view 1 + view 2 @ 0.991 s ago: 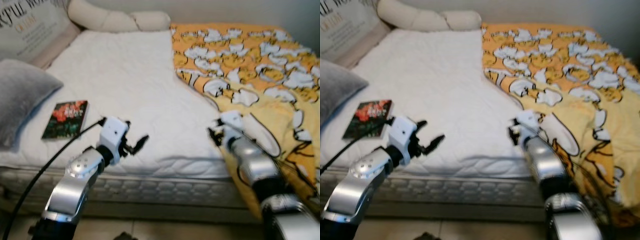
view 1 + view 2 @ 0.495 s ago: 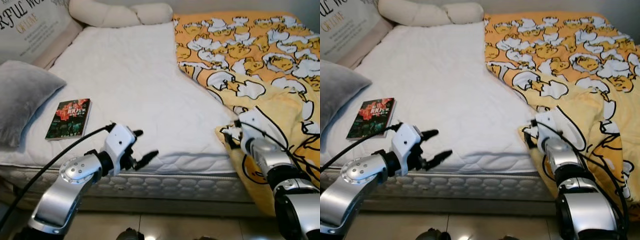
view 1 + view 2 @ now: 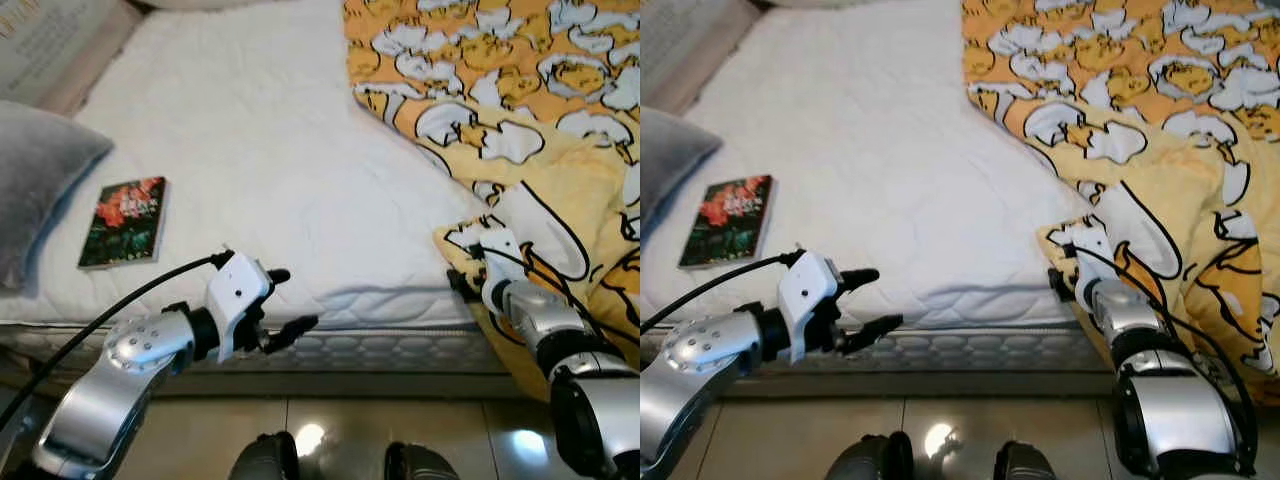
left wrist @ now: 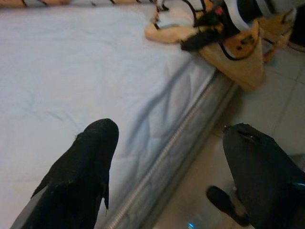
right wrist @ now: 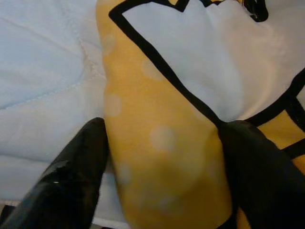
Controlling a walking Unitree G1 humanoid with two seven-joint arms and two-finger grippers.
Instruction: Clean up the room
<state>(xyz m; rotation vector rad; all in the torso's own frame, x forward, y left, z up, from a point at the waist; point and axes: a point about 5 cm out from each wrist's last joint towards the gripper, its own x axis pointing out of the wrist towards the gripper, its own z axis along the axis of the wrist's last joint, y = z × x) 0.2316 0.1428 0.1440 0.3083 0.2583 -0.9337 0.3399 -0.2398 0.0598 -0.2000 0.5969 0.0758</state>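
Note:
A yellow blanket (image 3: 520, 90) printed with white cartoon figures covers the right half of the bed and hangs over its front corner. My right gripper (image 3: 458, 272) is at that corner. Its fingers are open on either side of a fold of the blanket's edge (image 5: 157, 143), and the cloth fills the gap between them. My left gripper (image 3: 291, 300) hovers open at the mattress's front edge (image 4: 157, 157), with nothing between its fingers. A small book (image 3: 123, 220) with a red flowered cover lies flat on the white mattress (image 3: 250, 130), to the left.
A grey pillow (image 3: 35, 190) lies at the left edge of the bed, beside the book. Shiny tiled floor (image 3: 340, 420) runs along the bed's front, with my feet (image 3: 265, 460) on it. A black cable (image 3: 110, 305) trails from my left wrist.
The camera has tipped down and the bed's head has left the picture. My right gripper has come down at the blanket's front corner. The left gripper stays open at the mattress edge.

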